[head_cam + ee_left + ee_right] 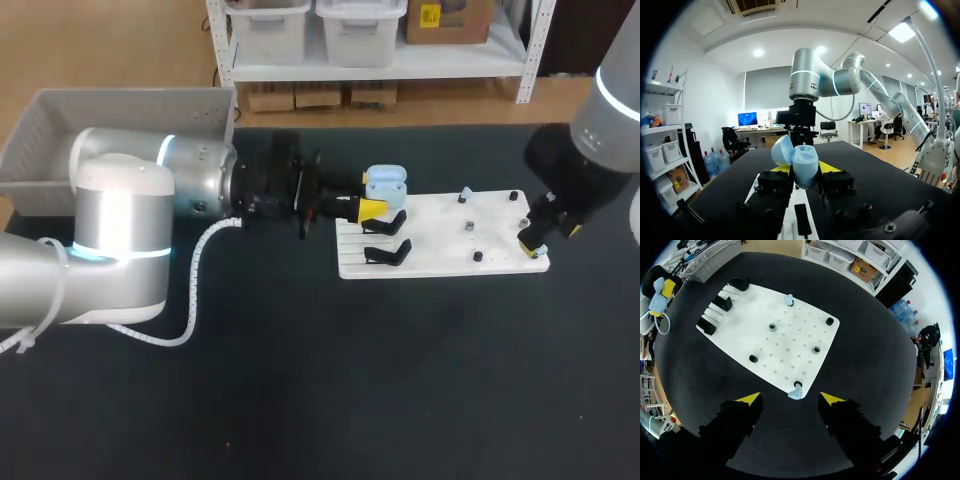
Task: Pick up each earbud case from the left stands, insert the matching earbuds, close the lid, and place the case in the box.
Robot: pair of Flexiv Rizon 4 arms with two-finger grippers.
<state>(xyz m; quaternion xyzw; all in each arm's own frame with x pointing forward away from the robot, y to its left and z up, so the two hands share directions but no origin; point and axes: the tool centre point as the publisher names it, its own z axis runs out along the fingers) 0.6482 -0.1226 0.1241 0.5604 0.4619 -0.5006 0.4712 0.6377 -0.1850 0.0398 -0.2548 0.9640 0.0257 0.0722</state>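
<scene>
Earbud case, pale blue and rounded, is sitting clamped between the yellow-tipped fingers of the left gripper, which is holding it in the air near the black stands at the left end of the white board. Its lid is standing open, leaning off to one side of the body. Exactly where the finger pads are meeting the shell is partly hidden by the case itself, but both fingers appear to be pressing on its lower half from opposite sides. The right gripper is hovering over the board's right edge with its fingers spread wide and gripping nothing. A small pale earbud is resting on a peg just ahead of and between them. A second earbud is standing on another peg at the board's opposite edge. A grey box is sitting at the far left corner of the black table, well apart from the board. The case is looking light, hard and glossy, so it is likely to slip or twist under an uneven squeeze. The best hold is on the sides of the body, below the hinge, leaving the lid free to swing. The earbuds are looking tiny and smooth, probably calling for a gentle pinch across their sides.
</scene>
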